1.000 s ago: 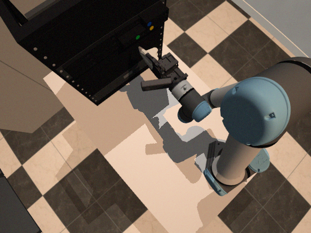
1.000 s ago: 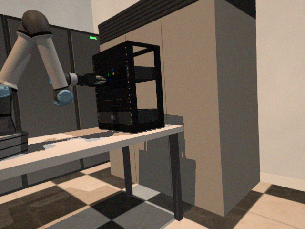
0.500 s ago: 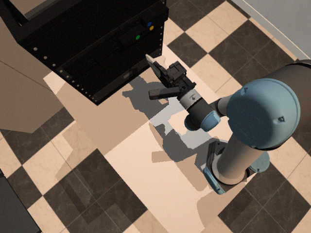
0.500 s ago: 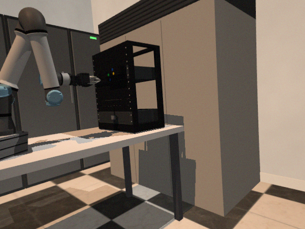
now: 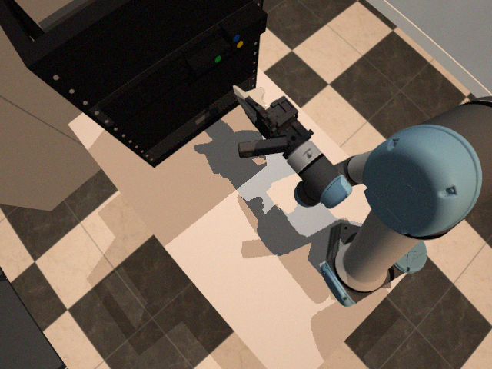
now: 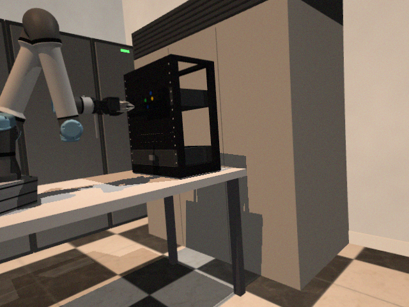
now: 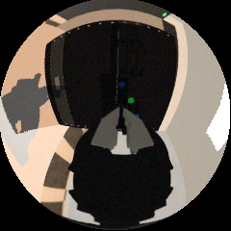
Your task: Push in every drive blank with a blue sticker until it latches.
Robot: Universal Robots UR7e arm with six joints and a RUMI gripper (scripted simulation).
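In the exterior view, from left to right, the gripper (image 5: 236, 88) (image 6: 133, 106) (image 7: 120, 108) is seen closed on nothing, its jaws aimed at the rack (image 5: 153, 159) (image 6: 174, 132) (image 7: 87, 53). The lower blue sticker (image 6: 147, 106) (image 7: 121, 84) is set roughly level with the tips, the upper blue sticker (image 5: 237, 38) (image 6: 150, 93) (image 7: 137, 116) higher, both on drive blanks in the rack front; the blanks' long axes, hidden in black, are presumably pointed inward, along the push.
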